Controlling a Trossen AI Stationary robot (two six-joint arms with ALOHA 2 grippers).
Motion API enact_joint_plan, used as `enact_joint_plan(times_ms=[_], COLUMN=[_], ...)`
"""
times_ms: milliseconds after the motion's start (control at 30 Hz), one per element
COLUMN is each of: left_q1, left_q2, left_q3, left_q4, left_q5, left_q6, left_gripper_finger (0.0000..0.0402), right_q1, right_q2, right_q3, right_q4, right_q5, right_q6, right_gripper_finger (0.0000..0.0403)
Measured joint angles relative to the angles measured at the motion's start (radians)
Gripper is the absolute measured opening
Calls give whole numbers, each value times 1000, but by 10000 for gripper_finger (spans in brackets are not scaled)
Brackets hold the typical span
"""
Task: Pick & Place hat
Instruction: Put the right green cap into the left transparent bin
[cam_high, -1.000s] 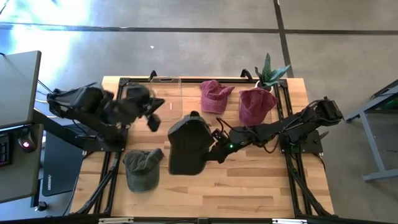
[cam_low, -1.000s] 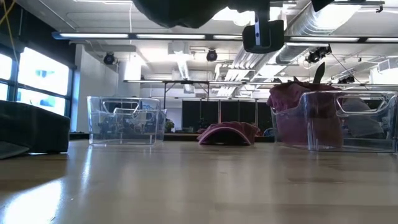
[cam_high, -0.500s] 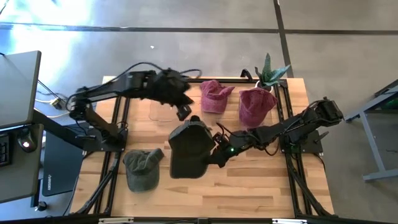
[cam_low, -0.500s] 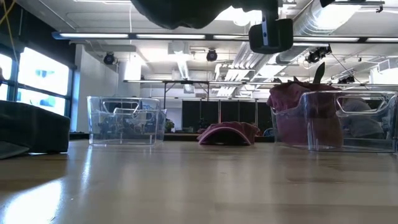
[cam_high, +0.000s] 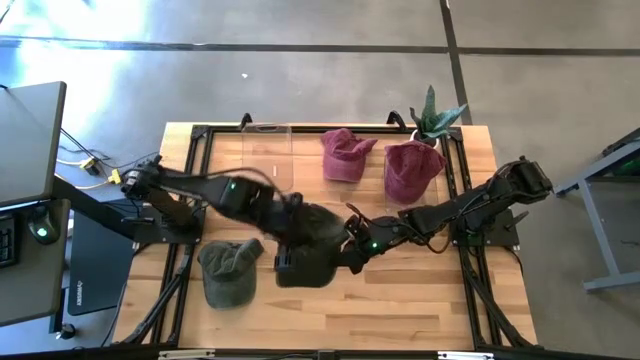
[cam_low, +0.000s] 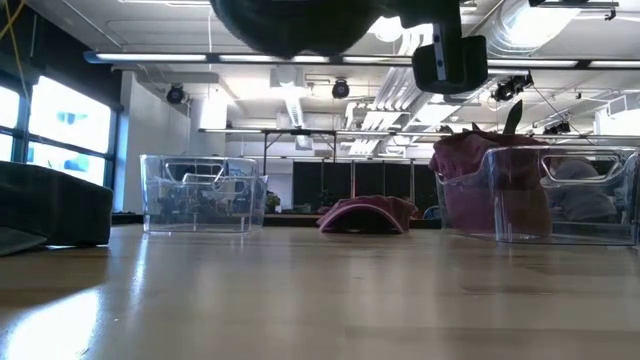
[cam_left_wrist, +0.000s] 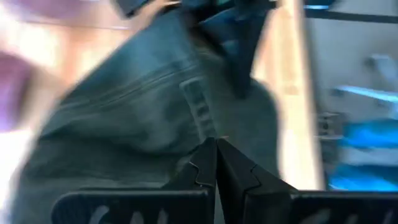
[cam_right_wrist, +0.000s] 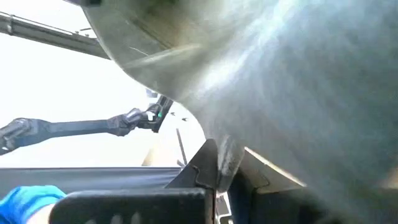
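A black hat (cam_high: 312, 245) hangs in the air over the table's middle; in the low view the black hat (cam_low: 290, 20) shows at the top, clear of the wood. My right gripper (cam_high: 352, 250) reaches in from the right and is shut on it. My left gripper (cam_high: 294, 224) has come from the left to the hat's left side, fingers shut (cam_left_wrist: 216, 146) with the dark cloth (cam_left_wrist: 155, 106) right before them. A green hat (cam_high: 228, 270) lies on the table near the left. My right gripper (cam_right_wrist: 217, 158) pinches the black hat's edge (cam_right_wrist: 225, 146) between its two fingers, coming level from the table's right. The hat is lifted clear and spreads out beyond the fingers. My left gripper is at the hat's left side; I cannot tell whether it touches the cloth.
A maroon hat (cam_high: 345, 152) lies at the far edge. A second maroon hat (cam_high: 412, 165) sits in a clear bin (cam_low: 560, 195) at the far right. Another clear bin (cam_low: 203, 193) stands far left, and a potted plant (cam_high: 435, 115) at the far right corner.
My left arm has swung fast from the table's left edge, across the far side, then toward the near edge to the black hat's left side. My right gripper keeps the hat lifted and has drifted a little.
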Motion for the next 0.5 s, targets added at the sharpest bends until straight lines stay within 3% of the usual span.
enact_joint_plan(times_ms=[100,200,333,500], left_q1=[-9,15,57,53], left_q2=[23,22,14,-44], left_q3=[-52,-73,-31,139], left_q4=[1,0,-35,-190], left_q5=[-147,-202,-192,-218], left_q6=[-42,-88,-171,-242], left_gripper_finger=[0,0,0,0], right_q1=[5,11,11,11], right_q2=[0,0,0,0], right_q3=[1,17,44,87], right_q4=[8,-6,-46,-202], right_q5=[-1,-1,2,73], right_q6=[-5,-6,-9,-29], right_gripper_finger=[8,8,10,8])
